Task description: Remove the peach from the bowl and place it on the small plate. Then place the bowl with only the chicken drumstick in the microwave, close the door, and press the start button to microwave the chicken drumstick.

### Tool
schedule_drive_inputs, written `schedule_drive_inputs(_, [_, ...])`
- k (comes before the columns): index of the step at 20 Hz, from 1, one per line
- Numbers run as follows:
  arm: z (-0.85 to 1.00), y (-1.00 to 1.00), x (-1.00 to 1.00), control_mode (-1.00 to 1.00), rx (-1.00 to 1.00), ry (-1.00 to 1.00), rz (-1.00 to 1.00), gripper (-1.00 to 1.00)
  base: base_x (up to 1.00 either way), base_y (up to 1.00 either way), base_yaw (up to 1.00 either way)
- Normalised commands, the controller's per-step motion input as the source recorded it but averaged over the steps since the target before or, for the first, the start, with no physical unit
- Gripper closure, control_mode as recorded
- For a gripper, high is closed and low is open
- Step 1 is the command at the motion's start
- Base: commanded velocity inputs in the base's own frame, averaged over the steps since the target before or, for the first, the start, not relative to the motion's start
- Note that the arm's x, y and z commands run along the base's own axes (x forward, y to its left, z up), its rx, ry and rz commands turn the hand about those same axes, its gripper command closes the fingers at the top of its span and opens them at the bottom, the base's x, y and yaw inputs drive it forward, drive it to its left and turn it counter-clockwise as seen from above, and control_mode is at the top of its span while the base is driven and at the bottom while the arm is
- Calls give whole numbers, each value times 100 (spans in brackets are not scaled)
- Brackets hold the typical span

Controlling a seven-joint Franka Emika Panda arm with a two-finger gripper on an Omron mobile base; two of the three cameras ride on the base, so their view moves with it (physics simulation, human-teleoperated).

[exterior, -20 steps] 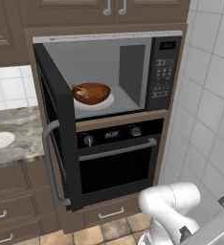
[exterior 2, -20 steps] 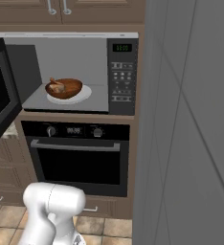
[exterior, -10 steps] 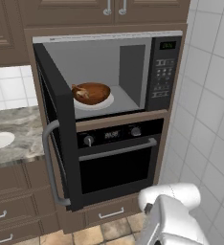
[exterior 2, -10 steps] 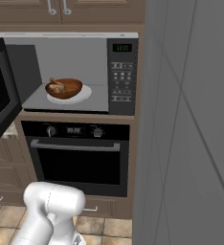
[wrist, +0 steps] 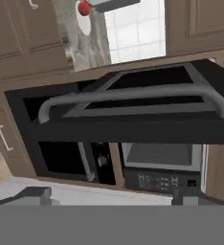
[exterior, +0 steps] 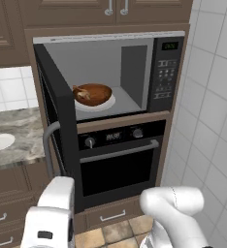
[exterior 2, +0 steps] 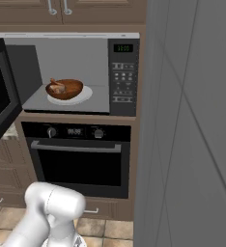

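Bowl [exterior: 92,94] sitting inside the microwave [exterior 2: 81,72], chicken drumstick [exterior 2: 57,87] partly hidden by its rim. End effector [wrist: 111,194] standing wide, empty, facing the door [wrist: 133,110] handle. Since the earlier frame, the arm is appearing at 7 o'clock in the left base view.

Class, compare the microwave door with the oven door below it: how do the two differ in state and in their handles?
The microwave door stands swung wide open; the oven door is shut. The microwave door's silver handle runs vertically, while the oven door's handle runs horizontally. Both doors are black with dark windows.
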Motion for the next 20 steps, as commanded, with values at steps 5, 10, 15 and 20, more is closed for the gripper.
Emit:
schedule_drive_inputs(5, [-28, 85, 100, -100, -30, 19, 0, -100, 0, 0, 0])
schedule_drive_inputs(10, [-28, 76, 100, -100, -28, 18, 0, -100, 0, 0, 0])
schedule_drive_inputs(15, [-27, 53, 94, -100, -25, 13, -1, -100, 0, 0, 0])
schedule_drive_inputs(20, [-4, 2, 67, -100, -14, 6, -6, -100, 0, 0, 0])
